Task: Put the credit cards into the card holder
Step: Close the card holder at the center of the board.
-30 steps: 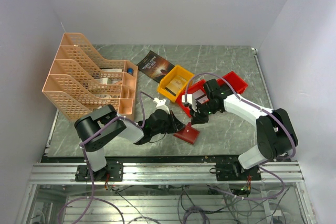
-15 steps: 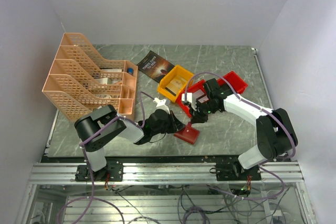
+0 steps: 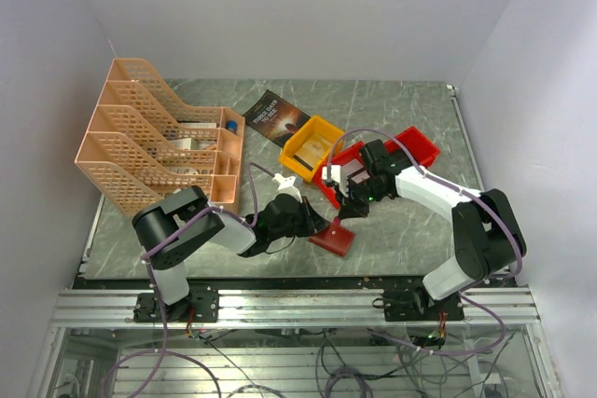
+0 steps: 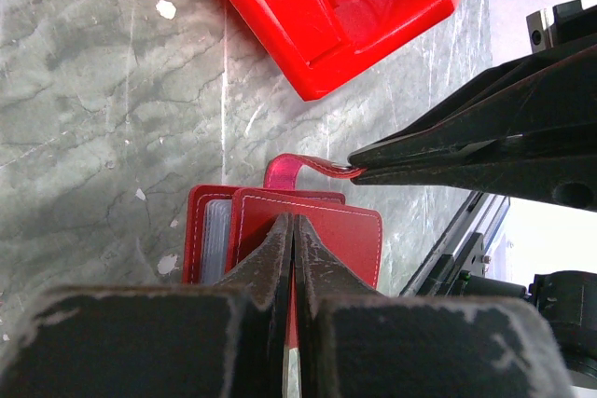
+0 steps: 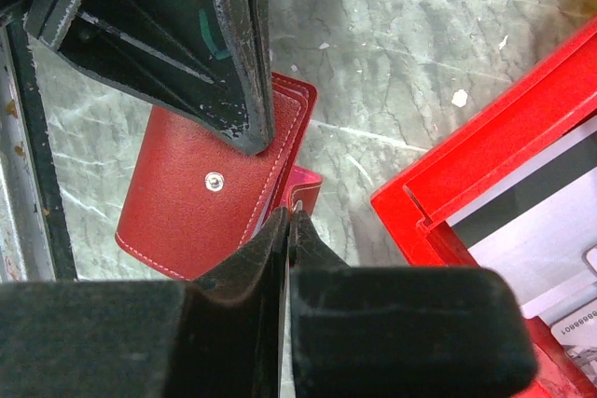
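The dark red card holder lies on the marble table near the front, with its pale pockets showing at one edge in the left wrist view. My left gripper is shut on its cover. My right gripper is shut on the holder's small closing tab, beside the snap button. Its black fingers pinch the same tab in the left wrist view. Credit cards lie in the red bin just behind the holder.
A yellow bin and a second red bin stand behind the first. A dark-covered book lies at the back. An orange file rack fills the left side. The table's front rail is close.
Almost nothing. The right wrist has shifted very slightly; both grippers stay shut on the card holder, which has not moved.
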